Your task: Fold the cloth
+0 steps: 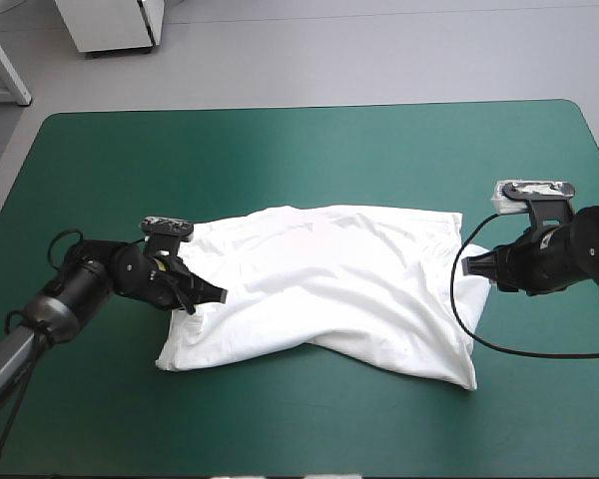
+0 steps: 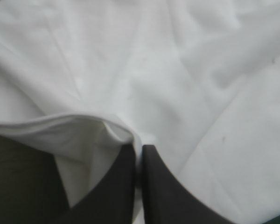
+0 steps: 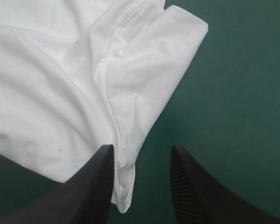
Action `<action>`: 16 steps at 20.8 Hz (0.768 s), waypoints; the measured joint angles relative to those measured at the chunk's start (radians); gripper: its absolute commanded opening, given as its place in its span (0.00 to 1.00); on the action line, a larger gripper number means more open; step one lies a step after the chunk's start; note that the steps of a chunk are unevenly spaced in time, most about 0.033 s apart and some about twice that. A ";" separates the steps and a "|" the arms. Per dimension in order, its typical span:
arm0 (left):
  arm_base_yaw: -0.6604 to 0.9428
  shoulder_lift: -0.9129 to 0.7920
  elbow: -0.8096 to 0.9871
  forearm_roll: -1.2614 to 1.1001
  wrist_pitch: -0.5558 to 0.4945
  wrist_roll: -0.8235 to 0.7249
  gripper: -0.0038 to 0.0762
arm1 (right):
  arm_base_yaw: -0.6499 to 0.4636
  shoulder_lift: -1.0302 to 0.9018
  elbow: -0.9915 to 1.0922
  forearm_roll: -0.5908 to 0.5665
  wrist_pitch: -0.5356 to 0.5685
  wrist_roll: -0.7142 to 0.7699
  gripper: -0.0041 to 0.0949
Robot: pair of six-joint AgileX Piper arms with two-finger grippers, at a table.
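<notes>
The white T-shirt (image 1: 329,289) lies spread and wrinkled across the middle of the teal-green table. My left gripper (image 1: 208,296) sits at the shirt's left edge, its black fingers (image 2: 126,186) pressed together on a fold of the T-shirt (image 2: 177,84). At the shirt's right edge my right gripper (image 1: 471,265) is open, and the T-shirt's sleeve end (image 3: 130,93) lies well below it with bare cover between the fingers.
The teal-green table (image 1: 309,150) shows bare cover beyond the shirt toward the far edge and along the front edge. A white cabinet (image 1: 115,25) stands on the floor past the far edge.
</notes>
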 measured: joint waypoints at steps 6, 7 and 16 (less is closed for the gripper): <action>-0.027 0.180 -0.004 -0.003 -0.021 -0.001 0.02 | 0.000 0.000 0.000 0.000 0.000 0.000 0.41; -0.027 0.196 -0.016 -0.005 -0.016 -0.001 0.03 | 0.000 0.000 0.000 0.000 0.000 0.000 0.41; -0.028 0.175 -0.027 -0.020 0.020 0.005 0.52 | 0.000 0.000 0.000 0.000 0.000 0.000 0.41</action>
